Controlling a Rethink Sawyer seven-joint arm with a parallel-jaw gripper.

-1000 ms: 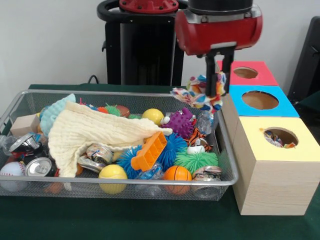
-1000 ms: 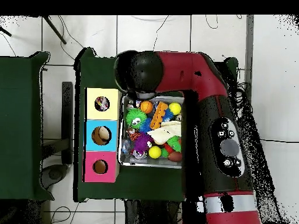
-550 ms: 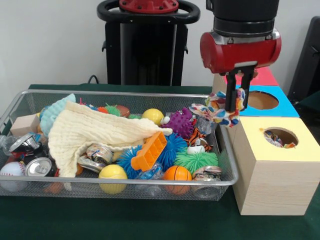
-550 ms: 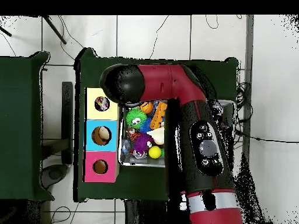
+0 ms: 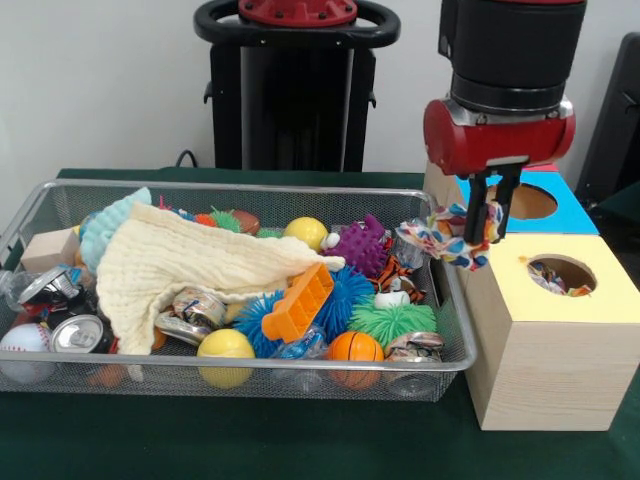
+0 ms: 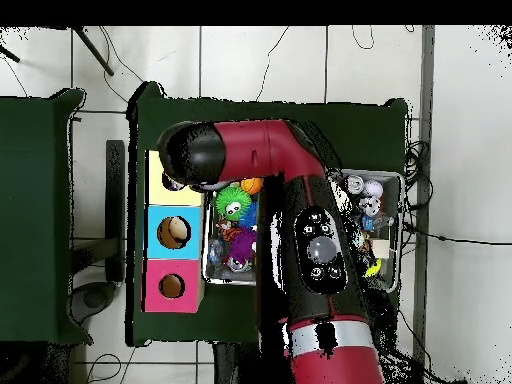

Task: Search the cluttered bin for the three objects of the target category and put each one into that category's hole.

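My gripper [image 5: 488, 228] hangs just left of the yellow-topped box [image 5: 560, 330], above the wire bin's right end. It is shut on a multi-coloured patterned cloth [image 5: 442, 242], which droops to the left over the bin's rim. The yellow box's hole [image 5: 562, 274] holds some patterned fabric. Behind it sits the blue box with its hole [image 5: 527, 201]. In the overhead view the red arm [image 6: 260, 150] covers the gripper and part of the yellow box [image 6: 165, 190]; the blue box [image 6: 172, 232] and the pink box [image 6: 171, 286] show.
The wire bin [image 5: 250, 366] holds a cream cloth [image 5: 190, 265], an orange toy block [image 5: 297, 302], spiky balls [image 5: 392, 322], yellow balls [image 5: 226, 345], a small basketball [image 5: 355, 348], crushed cans [image 5: 80, 333], a baseball [image 5: 22, 340] and a wooden block [image 5: 48, 250].
The gripper has carried the patterned cloth from above the bin's far right corner to the right and lower, to the yellow box's side. The bin's contents have not moved.
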